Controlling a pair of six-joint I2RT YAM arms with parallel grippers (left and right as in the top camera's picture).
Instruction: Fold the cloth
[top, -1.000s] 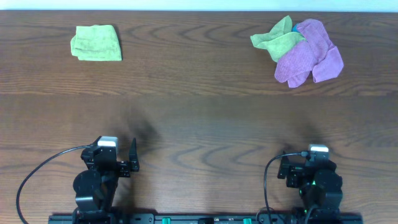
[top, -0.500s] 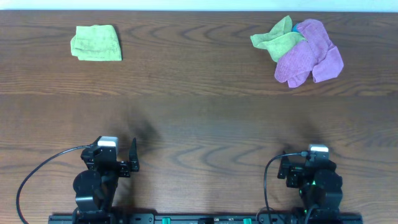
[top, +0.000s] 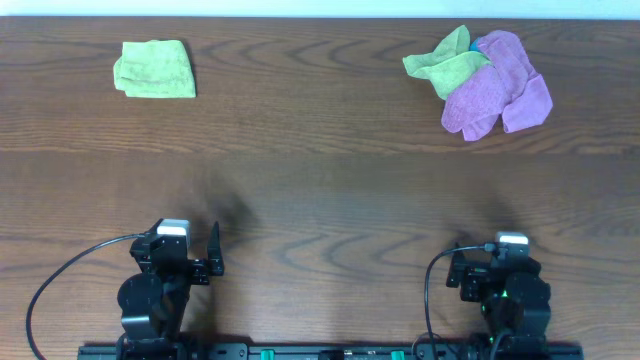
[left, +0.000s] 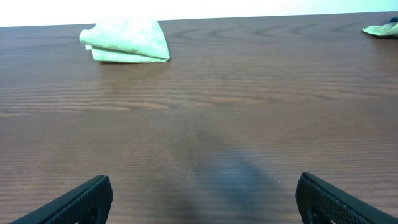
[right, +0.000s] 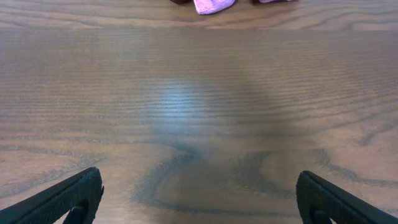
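Dark wood-grain table (top: 320, 190) across the whole overhead frame, with a faint seam (top: 300, 152) running left to right through the upper half. At upper left, a folded green cloth (top: 155, 69), roughly square, lying flat and well apart from anything else. At upper right, a crumpled green cloth (top: 445, 62), corners sticking up, with a speck of blue (top: 473, 45) just beside its right edge. Along the top edge, a thin white strip (top: 320, 7).
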